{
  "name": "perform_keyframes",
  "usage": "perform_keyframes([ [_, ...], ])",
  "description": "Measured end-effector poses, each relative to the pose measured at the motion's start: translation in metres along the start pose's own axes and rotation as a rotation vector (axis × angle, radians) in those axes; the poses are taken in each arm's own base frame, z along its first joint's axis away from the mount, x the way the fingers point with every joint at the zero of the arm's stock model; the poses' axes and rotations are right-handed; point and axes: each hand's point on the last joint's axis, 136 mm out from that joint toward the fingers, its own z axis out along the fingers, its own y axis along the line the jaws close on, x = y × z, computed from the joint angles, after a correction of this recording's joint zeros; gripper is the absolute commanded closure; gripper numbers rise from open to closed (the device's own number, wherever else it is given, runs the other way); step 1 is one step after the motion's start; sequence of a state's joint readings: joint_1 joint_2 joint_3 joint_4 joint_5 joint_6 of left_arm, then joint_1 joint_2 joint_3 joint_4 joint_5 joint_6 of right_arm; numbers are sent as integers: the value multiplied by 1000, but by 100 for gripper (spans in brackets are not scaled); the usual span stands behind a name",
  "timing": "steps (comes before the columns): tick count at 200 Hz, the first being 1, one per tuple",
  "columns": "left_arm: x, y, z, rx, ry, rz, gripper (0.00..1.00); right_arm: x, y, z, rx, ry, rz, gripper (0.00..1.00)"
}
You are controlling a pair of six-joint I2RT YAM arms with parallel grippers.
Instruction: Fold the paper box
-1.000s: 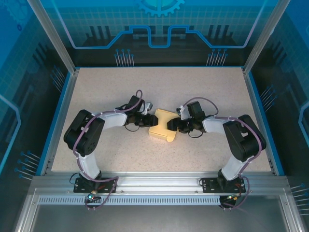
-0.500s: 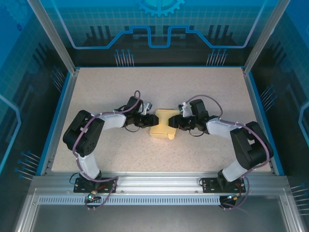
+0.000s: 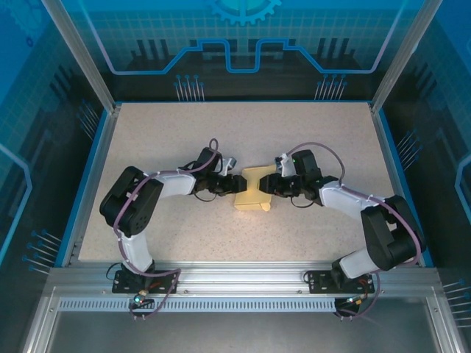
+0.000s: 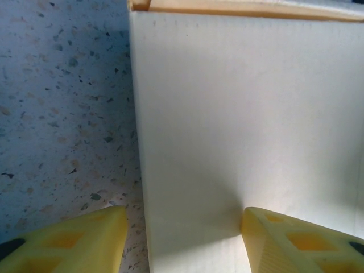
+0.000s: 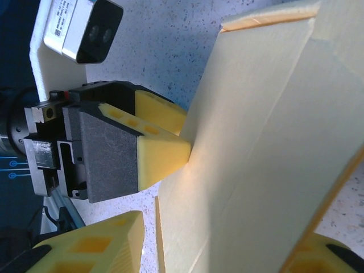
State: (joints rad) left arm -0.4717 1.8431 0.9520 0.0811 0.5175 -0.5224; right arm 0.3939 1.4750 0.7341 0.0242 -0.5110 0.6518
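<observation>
It was a robot test cell in a lab: beyond the fingers point(image 4: 68, 239) lay a speckled table point(image 3: 309, 132) with a blue border, fenced by aluminium rails point(image 3: 235, 279) and blue see-through panels point(image 3: 147, 44) printed with circuit patterns, two arms point(image 3: 136, 206) bolted at its edge.

Paper box point(image 3: 252, 187) lying at the middle of the table point(image 3: 147, 147).
Pale yellow cardboard, it is sitting partly folded, one creased panel tilting up.
</observation>
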Motion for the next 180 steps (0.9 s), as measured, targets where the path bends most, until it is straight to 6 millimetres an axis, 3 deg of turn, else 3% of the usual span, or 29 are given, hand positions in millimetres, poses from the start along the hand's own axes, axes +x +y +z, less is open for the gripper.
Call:
perform_keyframes([
  [53, -1, 1, 2, 3, -4, 1, 35, 0, 7, -2, 31, 16, -7, 59],
  [116, -3, 2, 9, 3, -5, 8, 35, -10, 36, -2, -4, 6, -65, 60],
  [180, -4, 3, 9, -2, -9, 10, 35, -9, 33, 2, 47, 32, -56, 64],
])
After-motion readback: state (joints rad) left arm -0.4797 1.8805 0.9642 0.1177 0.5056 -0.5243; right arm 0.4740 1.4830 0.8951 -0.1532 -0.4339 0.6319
